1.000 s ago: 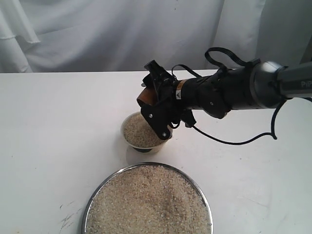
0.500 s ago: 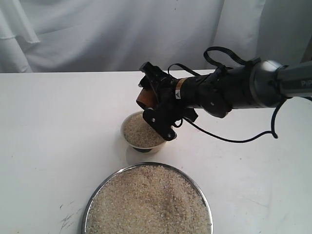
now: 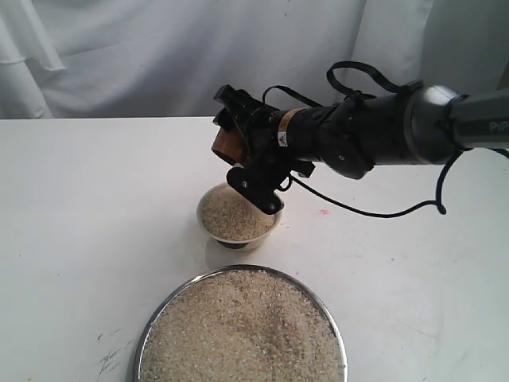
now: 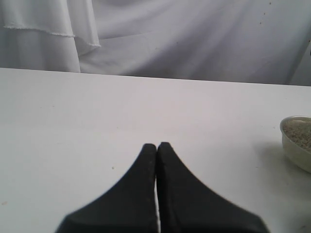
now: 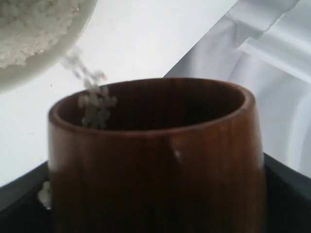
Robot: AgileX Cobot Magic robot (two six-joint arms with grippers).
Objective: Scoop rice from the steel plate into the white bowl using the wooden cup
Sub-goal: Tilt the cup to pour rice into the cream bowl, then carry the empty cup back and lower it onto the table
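Note:
My right gripper (image 3: 242, 155) is shut on the wooden cup (image 3: 227, 143), holding it tipped on its side just above the far rim of the white bowl (image 3: 236, 215). The bowl is heaped with rice (image 3: 235, 216). The right wrist view is filled by the reddish-brown cup (image 5: 155, 160), with a few grains (image 5: 95, 104) falling from its lip and the bowl's edge (image 5: 43, 58) beyond. The steel plate (image 3: 153, 326), full of rice (image 3: 242, 330), lies at the table's front edge. My left gripper (image 4: 156, 145) is shut on nothing, over bare table, with the bowl (image 4: 297, 143) off to one side.
A white cloth backdrop (image 3: 159, 56) hangs behind the white table (image 3: 79, 199). A black cable (image 3: 382, 211) loops along the right arm. Small dark scuffs (image 3: 107, 358) mark the table left of the plate.
The right gripper has lifted slightly with the cup, still just above the bowl. The bowl and plate stay put.

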